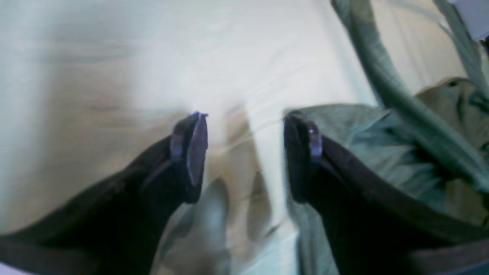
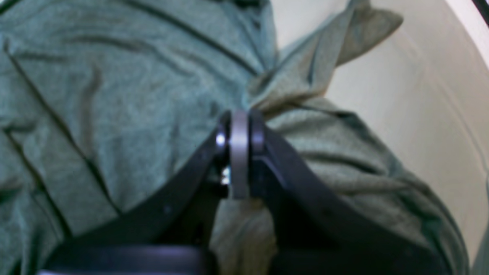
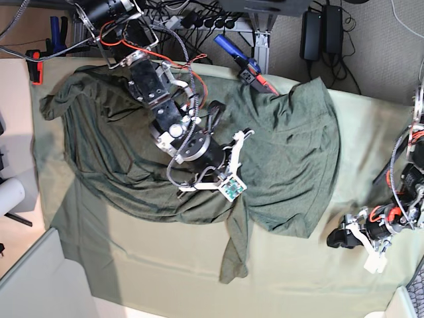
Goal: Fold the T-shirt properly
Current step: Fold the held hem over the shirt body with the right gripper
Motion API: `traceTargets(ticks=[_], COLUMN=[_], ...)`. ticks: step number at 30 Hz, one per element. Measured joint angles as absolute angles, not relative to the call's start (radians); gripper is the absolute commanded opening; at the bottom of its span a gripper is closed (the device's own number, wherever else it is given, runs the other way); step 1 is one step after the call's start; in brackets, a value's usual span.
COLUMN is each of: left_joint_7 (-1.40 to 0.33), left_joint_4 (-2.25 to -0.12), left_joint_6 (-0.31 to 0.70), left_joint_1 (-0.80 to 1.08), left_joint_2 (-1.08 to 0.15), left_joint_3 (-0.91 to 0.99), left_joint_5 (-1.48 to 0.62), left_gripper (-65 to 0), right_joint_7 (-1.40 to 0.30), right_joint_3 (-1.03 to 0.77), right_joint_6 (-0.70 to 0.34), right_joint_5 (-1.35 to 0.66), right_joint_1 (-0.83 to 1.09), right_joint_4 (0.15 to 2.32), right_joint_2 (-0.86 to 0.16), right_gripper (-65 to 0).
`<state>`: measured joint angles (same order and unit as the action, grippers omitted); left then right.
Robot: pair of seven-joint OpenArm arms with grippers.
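Observation:
The dark olive T-shirt point(image 3: 285, 152) lies spread and wrinkled over the mint-green table cloth point(image 3: 371, 152). A narrow bunched strip of it point(image 3: 233, 258) trails toward the front edge. My right arm point(image 3: 179, 126) reaches over the shirt's middle. In the right wrist view my right gripper point(image 2: 239, 126) is shut, with T-shirt point(image 2: 114, 95) fabric gathered at its tips. My left gripper point(image 1: 244, 126) stands open over the cloth, nothing between its fingers, and the T-shirt's edge point(image 1: 366, 137) lies beside its right finger. In the base view the left gripper point(image 3: 334, 238) sits just off the shirt's front right corner.
A blue and red tool point(image 3: 242, 63) lies at the table's far edge, beside the shirt. Cables and power bricks point(image 3: 311, 30) sit on the floor behind. A white roll point(image 3: 10, 195) stands off the left side. The table's front edge point(image 3: 199, 308) runs near the strip's end.

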<state>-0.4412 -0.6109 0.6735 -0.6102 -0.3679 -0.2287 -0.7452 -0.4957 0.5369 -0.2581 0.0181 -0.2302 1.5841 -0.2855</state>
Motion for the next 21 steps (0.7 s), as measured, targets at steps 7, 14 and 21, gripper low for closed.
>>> traceTargets(ticks=[7, 14, 21], left_joint_7=[-0.438, -0.387, -0.270], left_joint_4=[-0.613, -0.613, -0.612], left_joint_6=[0.675, 0.674, 0.492], left_joint_1=[-0.621, -0.688, -0.682], left_joint_2=[-0.241, -0.145, -0.035], left_joint_3=[-0.229, -0.228, -0.242], left_joint_5=[-0.712, -0.619, -0.406], left_gripper=[-29.3, -29.3, -29.3], right_joint_7=[-0.542, -0.544, -0.607], right_joint_3=[0.537, 0.443, 0.237], right_joint_6=[-0.258, -0.210, -0.208], right_joint_5=[0.015, 0.007, 0.006], right_joint_1=[-0.225, -0.224, -0.224], right_joint_4=[1.586, 1.591, 1.613], right_joint_2=[-0.285, -0.281, -0.279], right_gripper=[-34.5, -32.2, -32.2])
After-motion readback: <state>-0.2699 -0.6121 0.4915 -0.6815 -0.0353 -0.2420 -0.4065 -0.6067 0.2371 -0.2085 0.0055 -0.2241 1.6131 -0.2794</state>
